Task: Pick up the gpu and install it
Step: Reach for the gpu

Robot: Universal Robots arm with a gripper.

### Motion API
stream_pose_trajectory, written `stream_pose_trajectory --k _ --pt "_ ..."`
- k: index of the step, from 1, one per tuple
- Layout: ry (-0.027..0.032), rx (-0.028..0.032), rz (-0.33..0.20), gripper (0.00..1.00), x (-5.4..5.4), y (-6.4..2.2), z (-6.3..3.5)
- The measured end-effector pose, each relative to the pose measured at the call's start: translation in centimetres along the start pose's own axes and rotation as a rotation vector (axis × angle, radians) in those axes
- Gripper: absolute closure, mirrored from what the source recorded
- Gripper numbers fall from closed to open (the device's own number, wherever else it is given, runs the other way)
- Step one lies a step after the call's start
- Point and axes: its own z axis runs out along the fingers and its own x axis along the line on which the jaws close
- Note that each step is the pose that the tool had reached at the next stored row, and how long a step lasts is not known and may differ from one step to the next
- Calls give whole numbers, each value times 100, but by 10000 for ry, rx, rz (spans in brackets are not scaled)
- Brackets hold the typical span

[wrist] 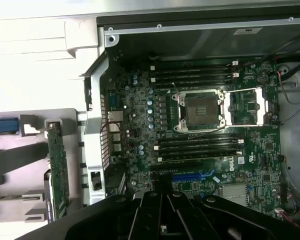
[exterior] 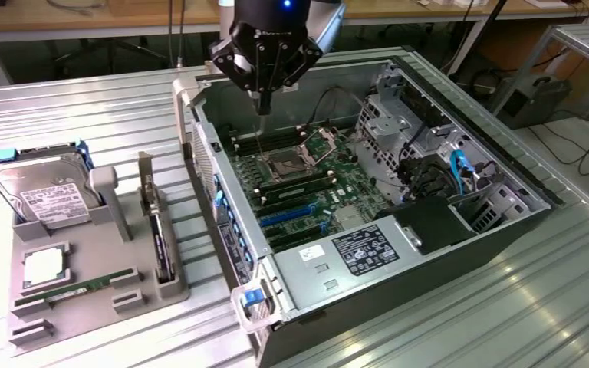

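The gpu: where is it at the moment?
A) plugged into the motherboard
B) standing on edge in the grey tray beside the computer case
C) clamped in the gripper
B: the gpu stands in the grey tray, while the gripper hangs over the open computer case.

You can read one mark: a Dell logo (wrist: pixel 236 162) in white on the motherboard (wrist: pixel 140 165), just beside the blue slot (wrist: pixel 190 176). The hard drive label (exterior: pixel 47 198) and the power supply label (exterior: pixel 366 249) carry print too small to read.
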Motion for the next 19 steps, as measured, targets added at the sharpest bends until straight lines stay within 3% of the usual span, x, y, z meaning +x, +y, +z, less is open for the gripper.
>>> stream_pose_trajectory --k 4,13,19 --pt "0 -1 -4 89 133 -39 -4" --pt "0 0 -5 89 574 -159 -6" --pt "1 -1 -4 89 787 -249 23"
